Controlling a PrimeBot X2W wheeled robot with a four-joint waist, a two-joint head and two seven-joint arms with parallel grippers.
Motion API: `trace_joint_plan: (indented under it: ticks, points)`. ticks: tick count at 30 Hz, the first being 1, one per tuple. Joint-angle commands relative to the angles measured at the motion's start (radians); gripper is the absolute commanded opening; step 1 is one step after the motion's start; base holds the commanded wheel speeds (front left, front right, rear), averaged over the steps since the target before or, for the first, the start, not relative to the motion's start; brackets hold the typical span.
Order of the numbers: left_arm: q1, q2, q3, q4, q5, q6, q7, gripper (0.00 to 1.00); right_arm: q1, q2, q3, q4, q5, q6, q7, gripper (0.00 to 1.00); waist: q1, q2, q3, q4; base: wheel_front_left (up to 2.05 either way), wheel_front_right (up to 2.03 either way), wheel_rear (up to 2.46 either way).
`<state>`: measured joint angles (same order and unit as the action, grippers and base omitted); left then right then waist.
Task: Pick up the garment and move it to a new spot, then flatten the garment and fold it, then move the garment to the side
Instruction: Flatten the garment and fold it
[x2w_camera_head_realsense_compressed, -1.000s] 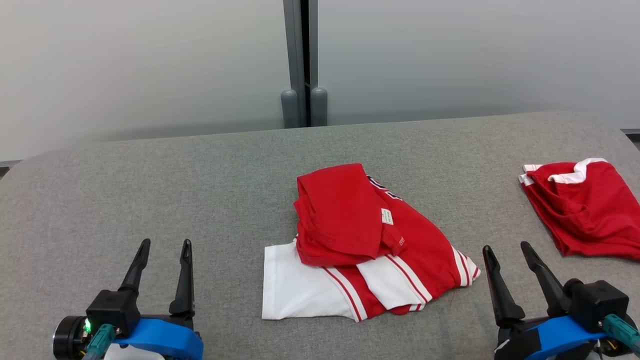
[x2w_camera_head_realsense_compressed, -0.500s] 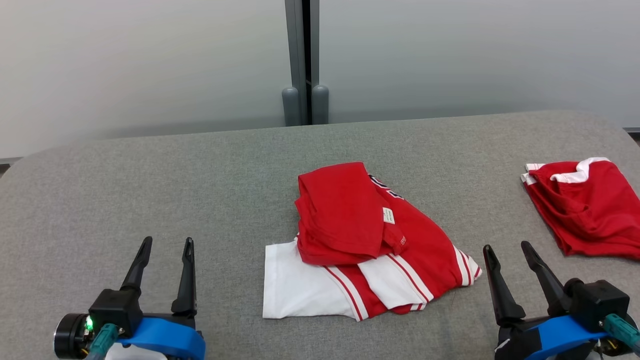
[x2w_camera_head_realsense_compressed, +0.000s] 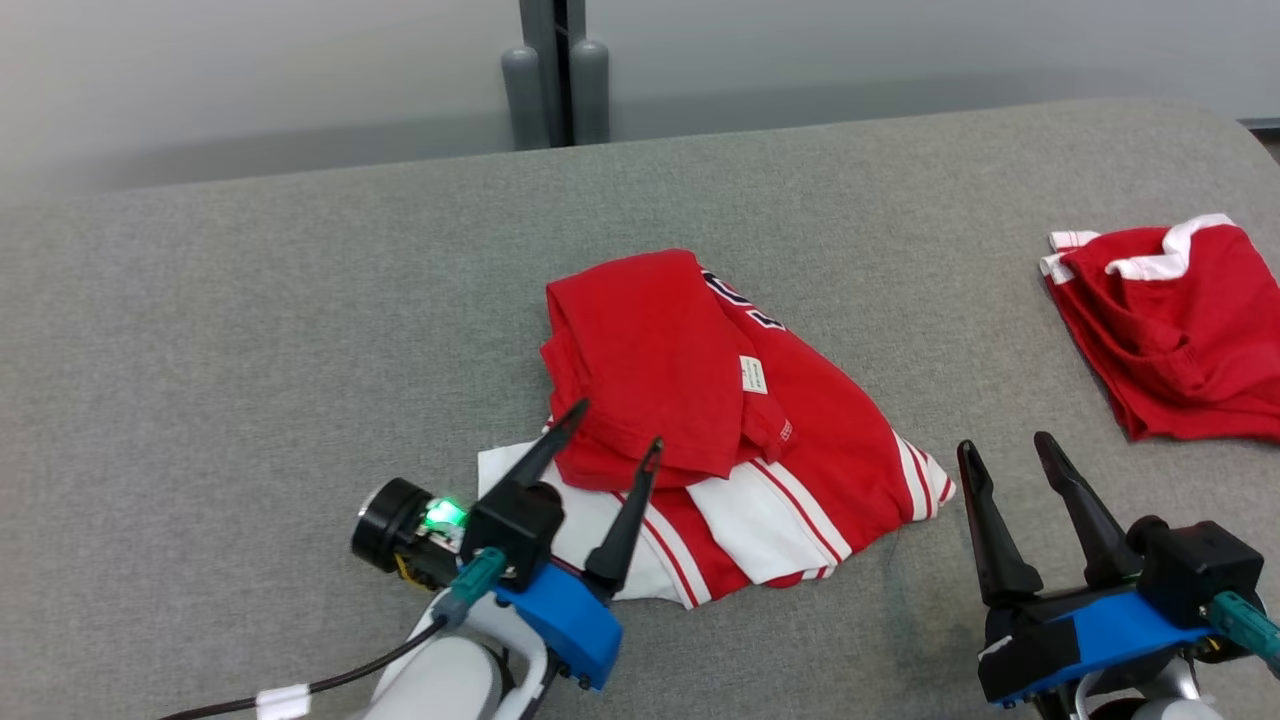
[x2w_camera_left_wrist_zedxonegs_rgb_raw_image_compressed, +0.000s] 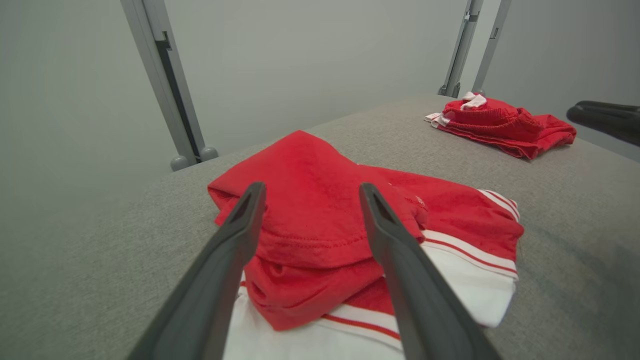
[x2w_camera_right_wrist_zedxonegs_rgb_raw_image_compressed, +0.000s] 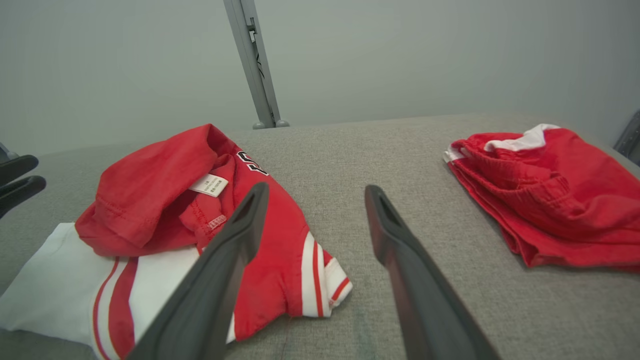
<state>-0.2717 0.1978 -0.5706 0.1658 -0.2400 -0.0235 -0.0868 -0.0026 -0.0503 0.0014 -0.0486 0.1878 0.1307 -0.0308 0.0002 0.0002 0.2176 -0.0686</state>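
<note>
- We see the red and white soft cloth shirt lying in a crumpled heap in the middle of the grey cloth-covered table. Its red part is folded over on top. The white part with red stripes sticks out at 6 o'clock.
- A small white tag sits on the red part, near the middle of the shirt.
- The left gripper is at 7 o'clock from the shirt. Its two dark fingers are spread wide, with the tips over the near edge of the red fold. It holds nothing. We cannot tell if the tips touch the cloth.
- The right gripper is at 4 o'clock from the shirt, just beside its striped corner. Its fingers are spread wide too, and nothing is between them.
- Another red cloth piece with white trim lies at 2 o'clock, well apart from the shirt.
- A grey metal post stands at 11 o'clock, behind the table.
</note>
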Motion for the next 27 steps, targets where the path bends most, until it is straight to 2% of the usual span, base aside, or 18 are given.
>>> trace_joint_plan:
  ticks: [1, 5, 9, 15, 16, 18, 22, 27]
  points:
    - [-0.03, -0.008, -0.018, 0.017, 0.009, -0.011, 0.014, 1.0, -0.018, -0.001, 0.002, 0.004, 0.008, 0.0, -0.011, 1.0, -0.0002, -0.0002, 0.012, -0.007, 0.0, 0.0, 0.0]
    - [-0.072, -0.045, -0.085, 0.076, 0.04, -0.036, 0.055, 1.0, -0.041, -0.001, 0.013, 0.016, 0.018, 0.0, -0.027, 1.0, -0.0002, -0.0002, 0.045, -0.039, 0.0, 0.0, 0.0]
    - [-0.112, -0.062, -0.117, 0.128, 0.068, -0.033, 0.077, 1.0, -0.061, -0.001, 0.01, 0.033, 0.027, 0.0, -0.045, 1.0, -0.0002, -0.0002, 0.076, -0.065, 0.0, 0.0, 0.0]
    - [-0.167, -0.055, -0.111, 0.193, 0.115, 0.022, 0.072, 1.0, -0.081, -0.001, 0.016, 0.057, 0.045, 0.0, -0.07, 1.0, -0.0002, -0.0002, 0.11, -0.093, 0.0, 0.0, 0.0]
    - [-0.175, -0.049, -0.103, 0.2, 0.118, 0.029, 0.064, 0.48, -0.082, -0.001, 0.015, 0.06, 0.047, 0.0, -0.072, 1.0, -0.0002, -0.0002, 0.113, -0.095, 0.0, 0.0, 0.0]
    - [-0.181, -0.039, -0.094, 0.214, 0.111, 0.037, 0.055, 0.0, -0.084, -0.001, 0.013, 0.069, 0.05, 0.0, -0.08, 1.0, -0.0002, -0.0002, 0.117, -0.095, 0.0, 0.0, 0.0]
    - [-0.198, -0.025, -0.056, 0.198, 0.094, 0.053, -0.003, 0.0, -0.091, -0.001, 0.008, 0.079, 0.056, 0.0, -0.088, 1.0, -0.0002, -0.0002, 0.118, -0.086, 0.0, 0.0, 0.0]
    - [-0.218, 0.013, 0.027, 0.151, 0.062, 0.097, -0.053, 0.0, -0.099, -0.001, 0.012, 0.084, 0.061, 0.0, -0.087, 1.0, -0.0002, -0.0002, 0.112, -0.065, 0.0, 0.0, 0.0]
